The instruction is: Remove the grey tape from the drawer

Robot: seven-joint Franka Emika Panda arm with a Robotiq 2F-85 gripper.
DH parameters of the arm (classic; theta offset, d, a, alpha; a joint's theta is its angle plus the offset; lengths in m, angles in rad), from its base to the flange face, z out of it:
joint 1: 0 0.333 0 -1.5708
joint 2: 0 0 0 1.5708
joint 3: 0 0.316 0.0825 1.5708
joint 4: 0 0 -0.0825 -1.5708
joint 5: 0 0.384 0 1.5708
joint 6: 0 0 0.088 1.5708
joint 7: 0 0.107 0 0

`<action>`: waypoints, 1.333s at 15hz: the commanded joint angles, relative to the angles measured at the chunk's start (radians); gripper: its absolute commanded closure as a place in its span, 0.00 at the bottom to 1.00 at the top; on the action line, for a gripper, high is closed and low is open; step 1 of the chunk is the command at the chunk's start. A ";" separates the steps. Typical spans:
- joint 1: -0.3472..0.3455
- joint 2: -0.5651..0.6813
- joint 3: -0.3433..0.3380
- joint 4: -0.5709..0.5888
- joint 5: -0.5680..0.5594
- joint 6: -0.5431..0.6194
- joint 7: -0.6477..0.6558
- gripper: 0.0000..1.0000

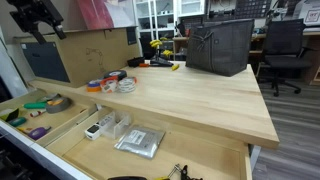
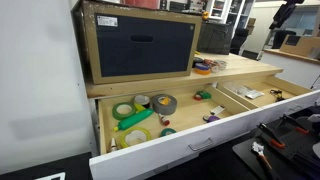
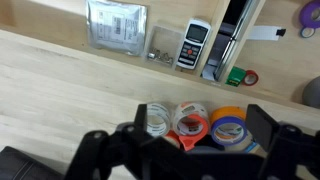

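Well — grey tape [image 2: 163, 102] inside drawer [image 2: 180, 141].

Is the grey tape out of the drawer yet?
No, the grey tape lies inside the drawer, close to a green roll.

A thick light-wood surface [image 1: 190, 100] fills this workshop. Grey plank floor [image 1: 295, 130] lies beside it, a black office chair [image 1: 285, 50] stands behind, and a white wall [image 2: 35, 90] runs alongside.
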 commanded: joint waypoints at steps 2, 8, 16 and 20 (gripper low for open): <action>-0.008 0.001 0.007 0.001 0.005 -0.001 -0.003 0.00; -0.008 0.001 0.007 0.001 0.005 -0.001 -0.003 0.00; -0.011 -0.039 0.037 -0.108 -0.006 0.014 0.041 0.00; 0.002 -0.046 0.102 -0.195 0.005 0.012 0.151 0.00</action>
